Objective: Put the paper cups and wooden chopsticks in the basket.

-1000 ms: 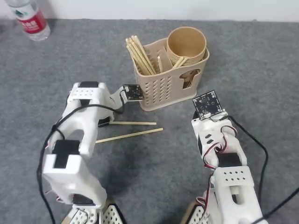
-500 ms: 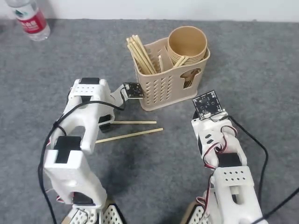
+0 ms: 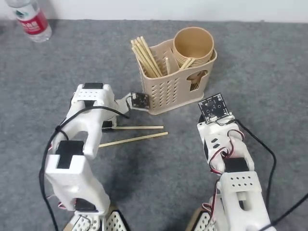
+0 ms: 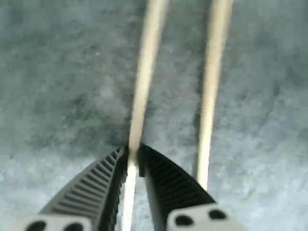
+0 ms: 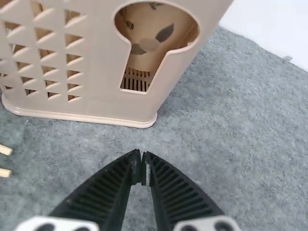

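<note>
Plainly, left gripper (image 4: 133, 154) pinches one chopstick (image 4: 145, 77); right gripper (image 5: 143, 168) sits pressed together, empty, near the basket (image 5: 91, 96); red bottle label (image 3: 32, 22) print unreadable.

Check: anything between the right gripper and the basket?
Nothing. In the right wrist view, bare grey mat runs from the right gripper to the basket foot; the ends of two chopsticks lie off to one side.

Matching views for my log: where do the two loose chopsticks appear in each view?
High view: loose chopsticks lie in front of the basket.
Left wrist view: side by side, one clamped in the left end effector.
Right wrist view: two tips near the basket.
Shared landmark: grey mat.
</note>
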You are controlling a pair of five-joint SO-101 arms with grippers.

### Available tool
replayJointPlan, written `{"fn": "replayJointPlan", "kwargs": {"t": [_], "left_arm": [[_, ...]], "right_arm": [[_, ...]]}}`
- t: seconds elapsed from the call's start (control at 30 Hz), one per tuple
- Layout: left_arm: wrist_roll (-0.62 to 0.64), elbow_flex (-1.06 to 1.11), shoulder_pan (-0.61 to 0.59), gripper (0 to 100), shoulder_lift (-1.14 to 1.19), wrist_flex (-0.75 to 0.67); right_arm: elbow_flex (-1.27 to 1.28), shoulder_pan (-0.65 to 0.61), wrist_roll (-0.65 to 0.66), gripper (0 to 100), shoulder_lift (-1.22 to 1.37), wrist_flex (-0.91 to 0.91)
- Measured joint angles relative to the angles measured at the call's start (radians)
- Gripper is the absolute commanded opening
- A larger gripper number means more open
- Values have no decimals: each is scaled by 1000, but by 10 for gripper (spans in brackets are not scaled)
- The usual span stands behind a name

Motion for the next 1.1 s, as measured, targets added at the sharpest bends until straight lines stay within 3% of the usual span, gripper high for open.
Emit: {"fn": "replayJointPlan", "kwargs": {"t": [0.27,0.57,0.8,0.97,1.1], "left_arm": [[-52,-37,-103,9,3,26],[-218,-245,-189,9,-138,448],[-221,-255,-150,9,-431,529],[-121,-255,-68,9,-658,532],[81,-255,55,9,-819,471]], "right_arm": [[0,0,0,8,0,0],[0,0,0,8,0,0],[0,0,0,8,0,0],[0,0,0,8,0,0],[0,0,0,8,0,0]]}}
